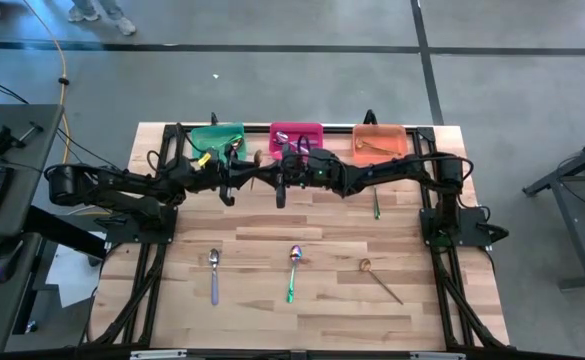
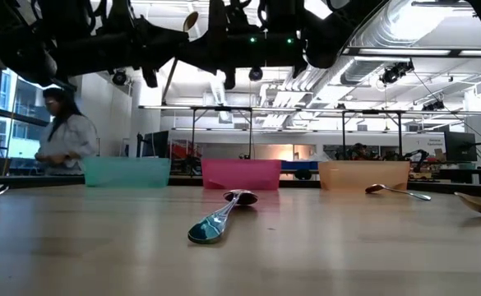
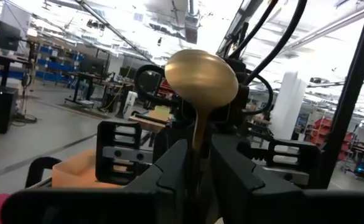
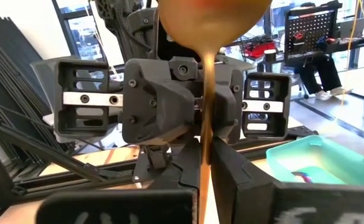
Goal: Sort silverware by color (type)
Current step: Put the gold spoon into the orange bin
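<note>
orange bin [image 1: 380, 143] holds gold spoons; pink bin [image 1: 296, 138], teal bin [image 1: 216, 140] hold spoons.

No text, label, brand, number or sign can be read in any of the views. The teal bin [image 2: 127, 171], the pink bin [image 2: 241, 173] and the orange bin [image 2: 363, 174] carry no lettering on their walls, and the table [image 1: 272, 240] is plain wood. Anything printed in the room behind is too small and blurred to make out.
</note>
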Tool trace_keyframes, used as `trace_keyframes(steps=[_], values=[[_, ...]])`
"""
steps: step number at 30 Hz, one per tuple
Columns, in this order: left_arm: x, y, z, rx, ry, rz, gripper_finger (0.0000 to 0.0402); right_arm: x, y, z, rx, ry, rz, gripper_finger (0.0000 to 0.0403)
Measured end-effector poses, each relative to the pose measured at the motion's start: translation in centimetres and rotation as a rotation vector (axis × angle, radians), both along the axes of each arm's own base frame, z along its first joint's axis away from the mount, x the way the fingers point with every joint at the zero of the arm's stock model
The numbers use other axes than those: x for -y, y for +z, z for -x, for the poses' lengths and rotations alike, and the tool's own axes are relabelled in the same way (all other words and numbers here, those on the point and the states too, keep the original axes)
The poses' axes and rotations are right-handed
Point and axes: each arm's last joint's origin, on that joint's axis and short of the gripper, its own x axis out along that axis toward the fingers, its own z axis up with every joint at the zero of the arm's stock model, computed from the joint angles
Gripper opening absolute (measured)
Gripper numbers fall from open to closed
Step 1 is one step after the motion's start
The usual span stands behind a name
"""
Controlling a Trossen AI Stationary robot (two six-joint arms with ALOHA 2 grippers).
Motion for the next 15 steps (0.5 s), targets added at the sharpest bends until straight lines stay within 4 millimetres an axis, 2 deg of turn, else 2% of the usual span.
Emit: trace_keyframes(steps=[4, 9, 15], values=[[-0.3, 0.0, 0.1, -0.007, 0.013, 0.001, 0.0064, 0.5, 0.0, 0.1, -0.013, -0.015, -0.003, 0.0001], [-0.9, -0.2, 0.5, -0.028, 0.038, -0.031, 0.0064, 1.5, 1.0, 1.0, -0.074, -0.041, 0.003, 0.0000], [-1.7, -1.7, 1.5, -0.092, 0.086, -0.007, 0.0065, 3.5, 3.3, 3.9, -0.254, -0.121, 0.062, 0.0000]])
